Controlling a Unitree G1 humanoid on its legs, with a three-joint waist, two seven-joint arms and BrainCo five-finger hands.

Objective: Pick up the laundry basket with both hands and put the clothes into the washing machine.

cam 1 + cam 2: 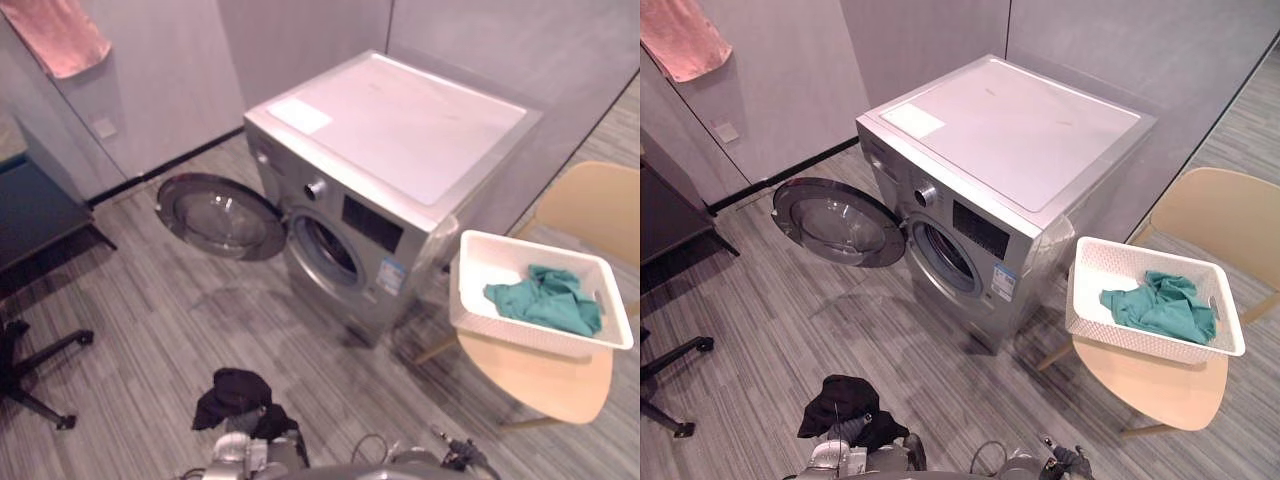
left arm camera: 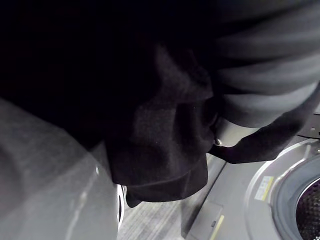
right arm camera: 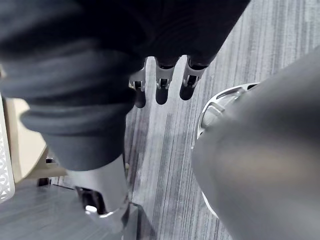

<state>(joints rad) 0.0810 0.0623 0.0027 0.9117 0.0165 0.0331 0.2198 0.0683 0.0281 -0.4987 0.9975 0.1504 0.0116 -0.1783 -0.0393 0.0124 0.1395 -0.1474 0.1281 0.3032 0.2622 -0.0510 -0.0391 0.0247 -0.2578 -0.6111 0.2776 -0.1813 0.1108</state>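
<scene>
Right hand [image 3: 161, 87] relaxed, laundry basket [image 1: 520, 335] on chair [image 1: 540, 385], washer door [image 1: 220, 215] open

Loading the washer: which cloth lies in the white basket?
The crumpled teal garment, inside the white perforated plastic basket; the pink towel hangs high up, the black cloth is low in front.

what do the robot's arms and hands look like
The right robot hand has silver fingers with dark rounded tips in a row, under a dark ribbed cover. The left robot hand holds a black, wrinkled cloth above a silver-grey arm.
</scene>
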